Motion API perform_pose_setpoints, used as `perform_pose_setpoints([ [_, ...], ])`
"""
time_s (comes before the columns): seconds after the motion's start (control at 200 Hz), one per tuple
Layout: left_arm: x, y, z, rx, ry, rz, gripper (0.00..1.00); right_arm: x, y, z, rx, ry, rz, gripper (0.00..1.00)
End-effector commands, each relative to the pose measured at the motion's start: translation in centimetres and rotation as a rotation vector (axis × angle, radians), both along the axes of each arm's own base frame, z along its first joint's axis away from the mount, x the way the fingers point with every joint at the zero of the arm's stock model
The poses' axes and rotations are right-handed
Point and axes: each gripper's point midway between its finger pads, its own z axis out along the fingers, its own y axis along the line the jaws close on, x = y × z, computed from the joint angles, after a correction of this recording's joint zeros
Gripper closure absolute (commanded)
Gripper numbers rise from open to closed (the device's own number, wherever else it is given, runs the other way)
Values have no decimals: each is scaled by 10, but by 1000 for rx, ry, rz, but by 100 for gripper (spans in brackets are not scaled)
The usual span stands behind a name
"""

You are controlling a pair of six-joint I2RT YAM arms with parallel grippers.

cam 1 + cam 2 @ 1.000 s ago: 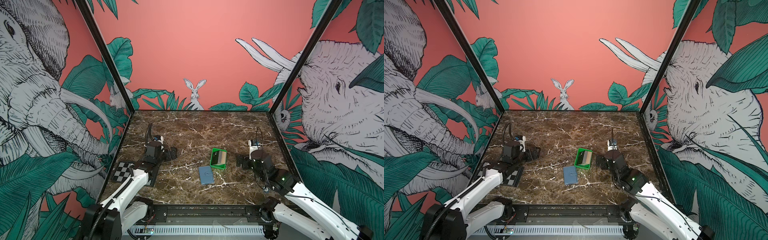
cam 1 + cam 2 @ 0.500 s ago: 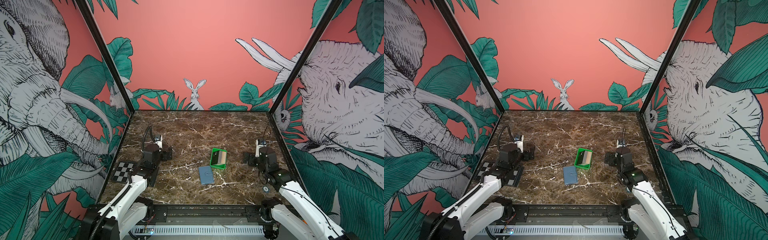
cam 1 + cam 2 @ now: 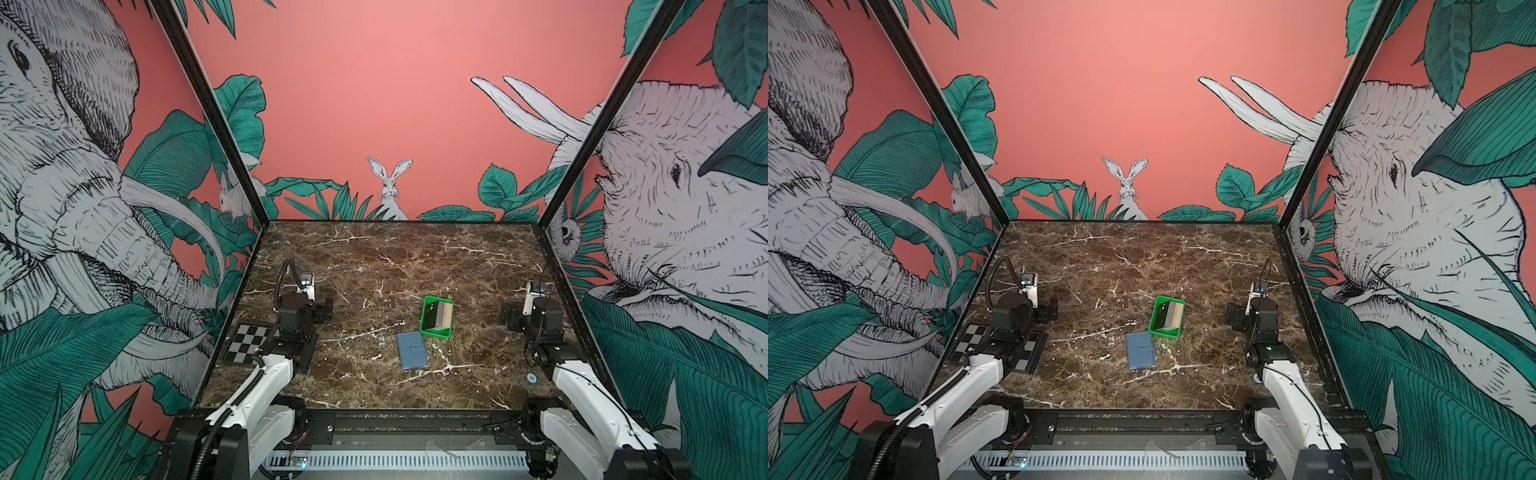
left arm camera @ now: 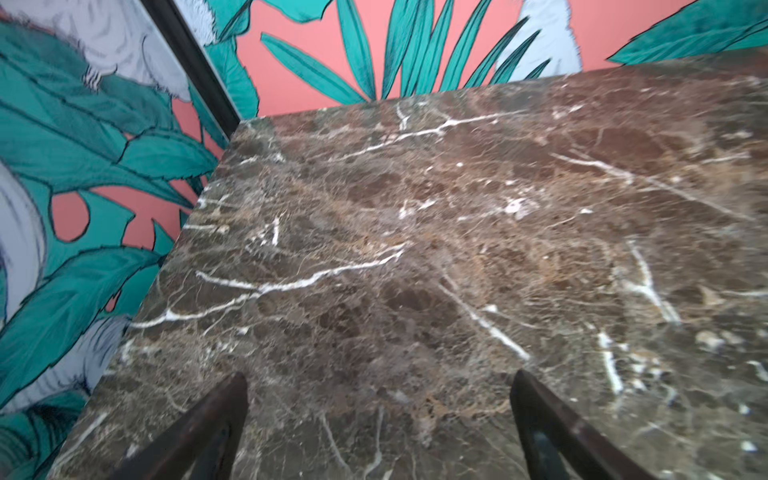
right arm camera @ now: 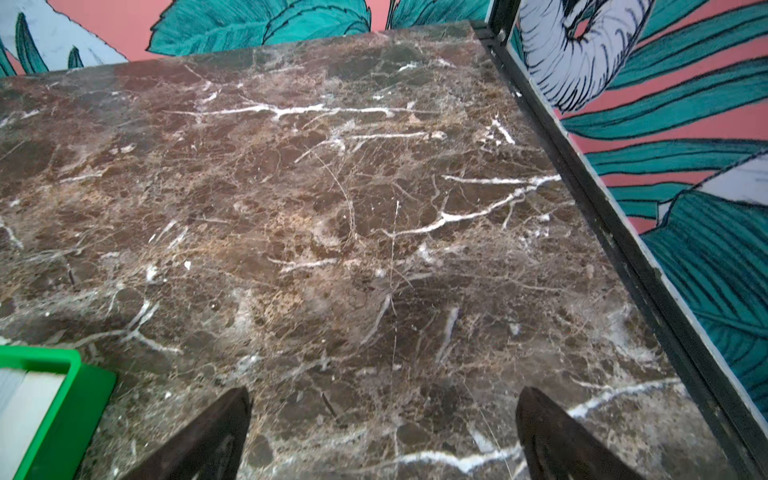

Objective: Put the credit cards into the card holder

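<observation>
Overhead, in both top views, a brown marble surface (image 3: 374, 257) is lying between coral jungle-mural walls (image 3: 374, 104). The slate-blue leather card holder (image 3: 412, 350) is resting just beside a green plastic tray (image 3: 435, 332) that is holding the thin plastic credit cards (image 3: 438, 313). From the left wrist, the left tool (image 4: 378, 415) is hanging spread over marble. From the right wrist, the right tool (image 5: 384, 419) is hanging spread likewise.

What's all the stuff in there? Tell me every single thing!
table: one, brown marble, under everything
green tray: one, green, middle of the table
credit cards: about three, black, grey and tan, standing in the tray
card holder: one, slate blue, shut, lying just nearer than the tray
checkerboard plate: one, black and white, table's left edge
left fingers: two, dark, spread open, empty
right fingers: two, dark, spread open, empty
</observation>
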Motion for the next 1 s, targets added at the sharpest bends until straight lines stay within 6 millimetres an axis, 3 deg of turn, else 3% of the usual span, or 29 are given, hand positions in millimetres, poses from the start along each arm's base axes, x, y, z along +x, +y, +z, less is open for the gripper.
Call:
perform_pose_setpoints([
  [0.0,4,3,3,-8,-42,-2,1,16,-2,9,-37,-107,20,2],
  [0.23,18,9,-9,-39,-51,15,1,28,-12,-6,-85,-118,-1,2],
  [0.485,42,10,-14,-28,-65,-4,1,46,-18,-2,-121,-139,-1,2],
  [0.67,61,23,-12,-61,-94,9,1,63,-18,-2,-131,-148,13,2],
  [0.8,75,26,-24,-66,-115,-3,1,77,-14,-2,-128,-160,37,2],
  [0.99,75,18,-31,-63,-79,-49,1,89,-9,-13,-95,-204,53,2],
])
